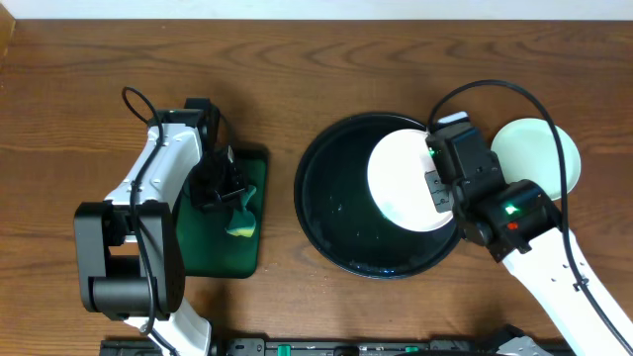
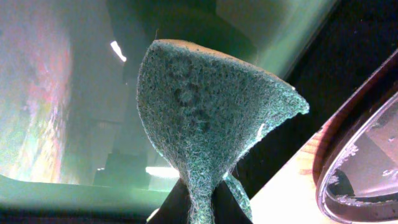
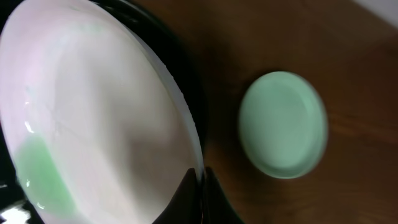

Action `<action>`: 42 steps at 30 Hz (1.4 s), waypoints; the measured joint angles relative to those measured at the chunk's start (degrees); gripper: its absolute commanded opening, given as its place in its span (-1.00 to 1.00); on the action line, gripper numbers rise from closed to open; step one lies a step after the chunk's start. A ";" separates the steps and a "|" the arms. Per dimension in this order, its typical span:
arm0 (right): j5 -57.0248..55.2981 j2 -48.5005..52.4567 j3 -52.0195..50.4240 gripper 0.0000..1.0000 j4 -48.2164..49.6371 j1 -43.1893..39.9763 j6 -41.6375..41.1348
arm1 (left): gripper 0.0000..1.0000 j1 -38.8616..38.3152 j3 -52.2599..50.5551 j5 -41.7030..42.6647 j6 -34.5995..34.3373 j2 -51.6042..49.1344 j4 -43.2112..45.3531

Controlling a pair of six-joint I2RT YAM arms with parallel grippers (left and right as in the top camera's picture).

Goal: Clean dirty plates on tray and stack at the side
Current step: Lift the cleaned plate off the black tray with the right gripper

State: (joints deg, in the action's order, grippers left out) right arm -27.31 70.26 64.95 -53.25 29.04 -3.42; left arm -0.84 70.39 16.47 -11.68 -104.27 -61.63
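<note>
Overhead — sponge (image 1: 240,222) over green tray (image 1: 220,255), beside black tray (image 1: 334,210).

The right gripper holds a white plate (image 1: 401,183) above the right side of the glossy black tray (image 1: 341,213); a pale mint plate (image 1: 524,148) lies on the worktop just beyond.

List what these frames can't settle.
- Overhead: the right arm covers part of the side plate, and the right wrist view blurs it. One plate or a stack: cannot tell.
- All views: the held plate shows no underside, so smears there are unknown.
- Right wrist: the right gripper is cut off by the bottom edge.
- Left wrist: the sponge fills the middle of the frame, hiding part of the left gripper and of the green tray.
</note>
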 measured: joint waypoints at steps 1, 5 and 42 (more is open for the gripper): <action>-1.09 0.00 0.00 -0.98 0.02 0.35 0.59 | -0.85 0.00 0.00 -0.02 0.00 0.00 0.02; -5.03 0.00 0.00 -0.97 0.17 1.70 2.80 | -0.85 0.00 0.00 0.00 0.00 0.00 0.20; -46.38 0.22 0.04 -0.98 17.62 14.67 37.20 | -0.85 0.00 0.00 -0.39 0.20 0.00 1.79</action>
State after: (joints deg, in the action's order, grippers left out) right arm -73.69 70.48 64.99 -35.64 43.70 33.78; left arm -0.84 70.39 16.08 -11.49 -104.27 -59.83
